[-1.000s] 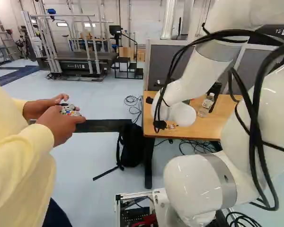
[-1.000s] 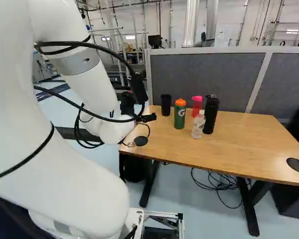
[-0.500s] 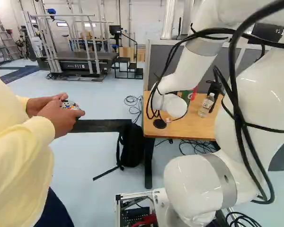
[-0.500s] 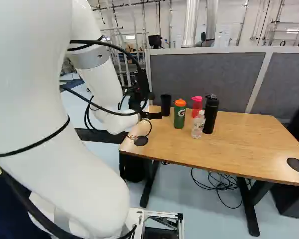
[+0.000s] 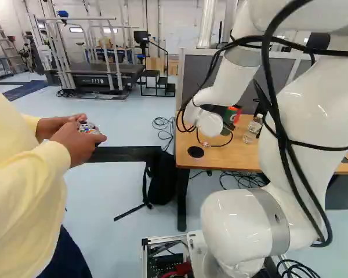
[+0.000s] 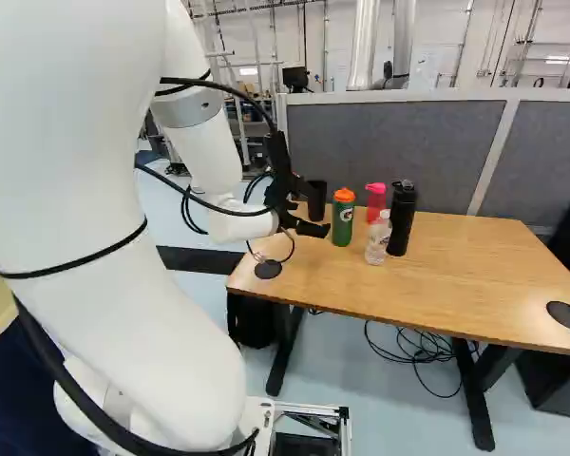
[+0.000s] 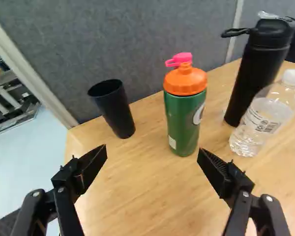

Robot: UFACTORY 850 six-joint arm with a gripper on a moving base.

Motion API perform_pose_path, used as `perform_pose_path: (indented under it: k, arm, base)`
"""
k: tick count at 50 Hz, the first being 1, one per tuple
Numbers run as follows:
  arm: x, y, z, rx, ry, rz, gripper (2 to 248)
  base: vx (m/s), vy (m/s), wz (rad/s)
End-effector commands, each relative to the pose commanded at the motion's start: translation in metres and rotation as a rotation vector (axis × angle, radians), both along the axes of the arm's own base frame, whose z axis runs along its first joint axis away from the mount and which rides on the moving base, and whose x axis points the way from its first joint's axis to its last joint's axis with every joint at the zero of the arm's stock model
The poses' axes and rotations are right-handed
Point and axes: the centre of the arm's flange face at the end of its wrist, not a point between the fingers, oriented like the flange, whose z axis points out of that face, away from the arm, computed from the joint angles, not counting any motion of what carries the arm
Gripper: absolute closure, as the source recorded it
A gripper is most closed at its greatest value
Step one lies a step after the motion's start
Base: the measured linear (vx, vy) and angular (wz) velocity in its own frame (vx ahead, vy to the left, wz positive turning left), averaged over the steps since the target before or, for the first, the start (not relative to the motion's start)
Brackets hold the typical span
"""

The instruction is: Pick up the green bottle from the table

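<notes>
In the right base view my gripper is over the table's left part, just left of the green bottle with its orange cap. The bottle stands upright on the wooden table. Seen from the wrist, the gripper is open, its two black fingers wide apart with nothing held. Ahead of them, nearer the finger on the clear bottle's side, is the green bottle, touched by neither. In the left base view, my wrist partly hides the green bottle.
A black cup stands beside the green bottle, a pink bottle behind it. On its other side are a clear water bottle and a black bottle. A grey partition rises behind the table.
My arm has swung the gripper across the table's left part, closer to the green bottle, and its fingers have turned. The base and the bottles have stayed put.
</notes>
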Motion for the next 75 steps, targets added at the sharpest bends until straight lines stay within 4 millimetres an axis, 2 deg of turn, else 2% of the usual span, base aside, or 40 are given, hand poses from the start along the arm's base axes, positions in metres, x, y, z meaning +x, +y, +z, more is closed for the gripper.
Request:
perform_pose_path:
  k: [7,22,38,57,68,75]
  arm:
    - [-0.001,-0.006,-0.001,-0.020,0.032,-0.052,3]
    - [0.008,-0.013,-0.002,-0.108,0.105,-0.034,3]
    - [0.035,-0.023,-0.003,-0.113,0.101,-0.051,3]
    - [0.070,-0.045,-0.005,-0.112,0.088,-0.093,3]
    - [0.080,-0.062,-0.006,-0.111,0.083,-0.126,3]
    - [0.081,-0.066,-0.006,-0.111,0.082,-0.133,3]
  base:
    - [0.000,0.000,0.000]
    - [0.000,0.000,0.000]
    - [0.000,0.000,0.000]
    - [0.000,0.000,0.000]
    - [0.000,0.000,0.000]
    - [0.000,0.000,0.000]
